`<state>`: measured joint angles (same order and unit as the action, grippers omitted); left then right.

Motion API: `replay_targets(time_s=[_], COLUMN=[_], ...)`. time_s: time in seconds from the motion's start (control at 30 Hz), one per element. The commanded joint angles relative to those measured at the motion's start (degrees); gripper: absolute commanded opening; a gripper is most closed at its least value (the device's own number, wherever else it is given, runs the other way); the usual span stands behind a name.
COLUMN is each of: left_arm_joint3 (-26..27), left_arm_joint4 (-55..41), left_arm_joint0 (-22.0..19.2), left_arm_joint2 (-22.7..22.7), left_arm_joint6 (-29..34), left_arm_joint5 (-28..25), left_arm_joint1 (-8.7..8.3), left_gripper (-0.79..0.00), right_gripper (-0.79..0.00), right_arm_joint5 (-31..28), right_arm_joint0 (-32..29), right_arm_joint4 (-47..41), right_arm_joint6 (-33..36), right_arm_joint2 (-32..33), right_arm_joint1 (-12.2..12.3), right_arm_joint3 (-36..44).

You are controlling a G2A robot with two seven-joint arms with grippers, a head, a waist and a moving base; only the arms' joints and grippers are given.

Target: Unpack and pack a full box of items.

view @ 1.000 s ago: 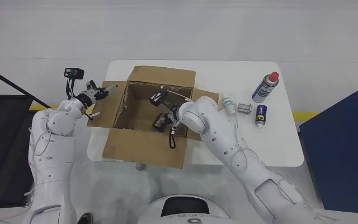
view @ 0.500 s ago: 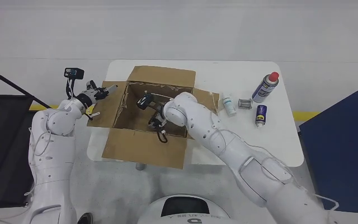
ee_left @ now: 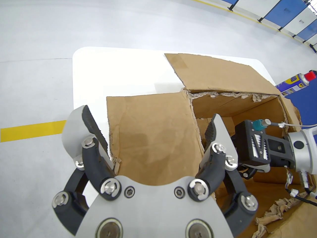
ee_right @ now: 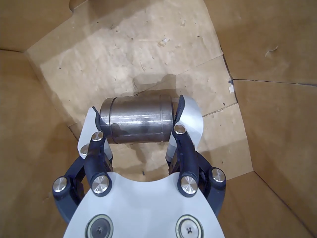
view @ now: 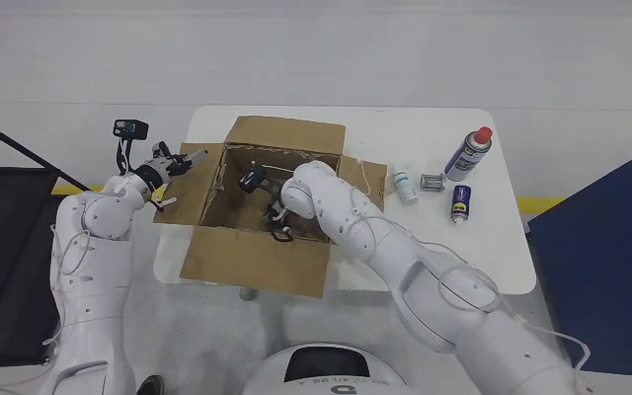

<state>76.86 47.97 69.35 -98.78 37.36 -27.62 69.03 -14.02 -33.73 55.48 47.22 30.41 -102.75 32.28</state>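
Between the fingers of our right claw [ee_right: 138,106], low inside the cardboard box [view: 286,133], lies a metal cylinder [ee_right: 136,121], while our left claw [ee_left: 150,113] gapes wide above a flap [ee_left: 153,137], white table [ee_left: 118,68] and grey floor [ee_left: 37,38] beyond.

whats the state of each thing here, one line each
brown cardboard box: open, flaps folded outward
silver metal cylinder: on its side inside the box, a finger at each end
right gripper: closing on the cylinder
left gripper: open, over a box flap
tall blue spray can: red cap on

White table [view: 494,247]: box [view: 286,133], can [view: 467,153], bottle [view: 404,185].
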Motion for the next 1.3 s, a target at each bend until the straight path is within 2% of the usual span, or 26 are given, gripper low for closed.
replay_targets(time_s=[0.0,0.17,0.3,0.4,0.53,0.63,0.83,1.0,1.07,1.17,1.27], left_arm_joint3=[0.0,0.0,0.0,0.0,0.0,0.0,0.0,0.0,0.0,0.0,0.0], left_arm_joint4=[0.0,0.0,0.0,0.0,0.0,0.0,0.0,0.0,0.0,0.0,0.0], left_arm_joint0=[0.0,0.0,0.0,0.0,0.0,0.0,0.0,0.0,0.0,0.0,0.0], left_arm_joint2=[0.0,0.0,0.0,0.0,0.0,0.0,0.0,0.0,0.0,0.0,0.0], left_arm_joint6=[0.0,0.0,0.0,0.0,0.0,0.0,0.0,0.0,0.0,0.0,0.0], left_arm_joint5=[0.0,0.0,0.0,0.0,0.0,0.0,0.0,0.0,0.0,0.0,0.0], left_arm_joint1=[0.0,0.0,0.0,0.0,0.0,0.0,0.0,0.0,0.0,0.0,0.0], left_gripper=[0.0,0.0,0.0,0.0,0.0,0.0,0.0,0.0,0.0,0.0,0.0], right_gripper=[-0.785,-0.785,-0.785,-0.785,-0.785,-0.785,-0.785,-0.785,-0.785,-0.785,-0.785], right_arm_joint5=[0.2,0.83,1.54,1.9,3.48,4.58,0.57,-1.1,1.76,1.49,1.48], right_arm_joint0=[0.39,0.53,-0.4,-2.16,-6.38,-11.2,-24.31,-36.87,-41.35,-47.47,-52.23], right_arm_joint4=[0.04,1.09,3.22,5.71,10.34,14.54,22.46,27.4,29.14,28.34,26.6], right_arm_joint6=[-0.35,-1.24,-3.02,-4.76,-5.41,-4.68,-6.46,-16.51,-21.0,-28.13,-32.12], right_arm_joint2=[-0.2,-0.7,-0.56,0.23,2.95,6.35,15.67,24.34,27.51,31.6,35.83], right_arm_joint1=[-0.49,-1.22,-0.7,0.65,3.77,6.7,12.55,16.04,16.84,17.89,18.71], right_arm_joint3=[-0.94,-0.46,3.31,8.35,18.08,27.14,48.65,63.95,68.08,72.88,76.24])
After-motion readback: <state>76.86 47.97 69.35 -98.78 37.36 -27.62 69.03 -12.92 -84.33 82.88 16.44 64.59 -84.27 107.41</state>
